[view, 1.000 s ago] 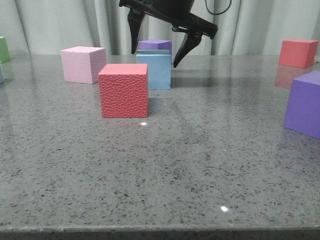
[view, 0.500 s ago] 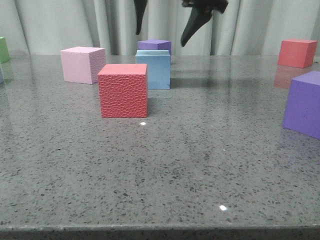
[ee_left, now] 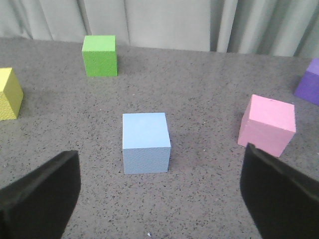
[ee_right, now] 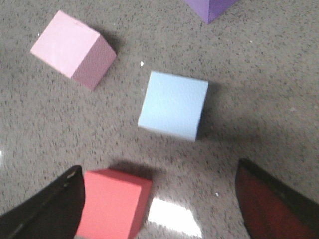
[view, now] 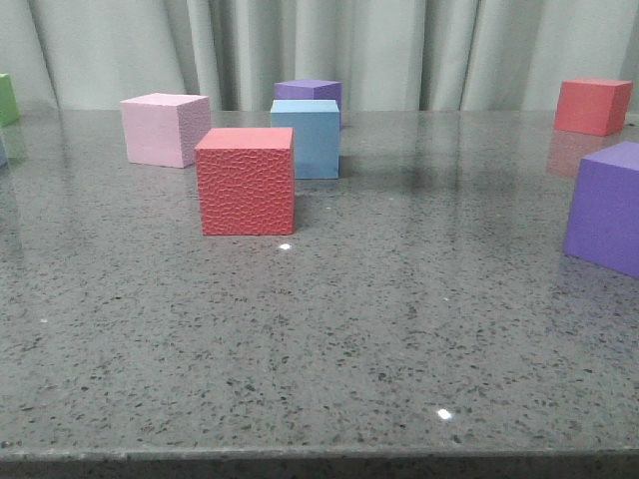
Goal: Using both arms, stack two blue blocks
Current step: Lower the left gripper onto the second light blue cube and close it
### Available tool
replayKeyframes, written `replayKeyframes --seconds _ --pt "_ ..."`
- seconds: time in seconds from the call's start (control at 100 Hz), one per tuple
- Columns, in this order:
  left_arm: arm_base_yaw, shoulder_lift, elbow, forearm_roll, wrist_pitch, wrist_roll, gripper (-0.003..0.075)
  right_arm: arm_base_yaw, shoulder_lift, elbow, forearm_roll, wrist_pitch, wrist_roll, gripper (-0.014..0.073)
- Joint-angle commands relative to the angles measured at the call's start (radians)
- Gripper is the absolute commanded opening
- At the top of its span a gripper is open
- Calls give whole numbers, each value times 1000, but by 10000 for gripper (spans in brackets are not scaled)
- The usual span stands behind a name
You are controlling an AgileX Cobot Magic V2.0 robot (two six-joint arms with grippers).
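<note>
One light blue block (view: 306,140) stands on the table behind the red cube (view: 247,181). It also shows in the right wrist view (ee_right: 173,104). My right gripper (ee_right: 159,204) is open and empty, high above the table, with the block ahead of its fingers and apart from them. A second light blue block (ee_left: 145,142) stands alone in the left wrist view. My left gripper (ee_left: 159,199) is open and empty, high above the table, still well away from that block. In the front view only a sliver of it shows at the left edge (view: 2,150). Neither gripper shows in the front view.
A pink cube (view: 165,128) stands left of the central blue block, and a purple cube (view: 308,92) behind it. A big purple cube (view: 606,205) and a red cube (view: 596,105) are at the right. A green cube (ee_left: 100,55) and a yellow cube (ee_left: 9,93) lie beyond the left block.
The open gripper that hung over the central blue block has risen out of the front view. The block stays on the table where it was.
</note>
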State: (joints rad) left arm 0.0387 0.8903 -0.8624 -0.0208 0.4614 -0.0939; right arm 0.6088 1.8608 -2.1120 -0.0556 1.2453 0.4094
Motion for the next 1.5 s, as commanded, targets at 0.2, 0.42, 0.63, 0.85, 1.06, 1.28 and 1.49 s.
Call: replayKeyframes --seconds 0.2,0.42,0.63,0.85,1.06,1.28,1.49 --pt "23 217 -201 -6 82 -17 620 5 -307 357 -27 -256 -9 610" --pt "23 383 -337 0 142 -17 620 5 -518 630 -27 -422 -9 610" --pt "23 550 -501 10 254 -8 620 5 -701 811 -26 -482 -9 610" --pt "24 710 -641 21 333 -8 620 5 -798 856 -9 -476 -9 610" --pt "24 814 -698 21 362 -8 620 5 -817 856 -2 -463 -10 610" --pt "29 872 -698 21 361 -8 620 5 -817 856 1 -427 -10 610" --pt "29 890 -698 21 372 -8 620 5 -817 856 2 -426 -10 610"
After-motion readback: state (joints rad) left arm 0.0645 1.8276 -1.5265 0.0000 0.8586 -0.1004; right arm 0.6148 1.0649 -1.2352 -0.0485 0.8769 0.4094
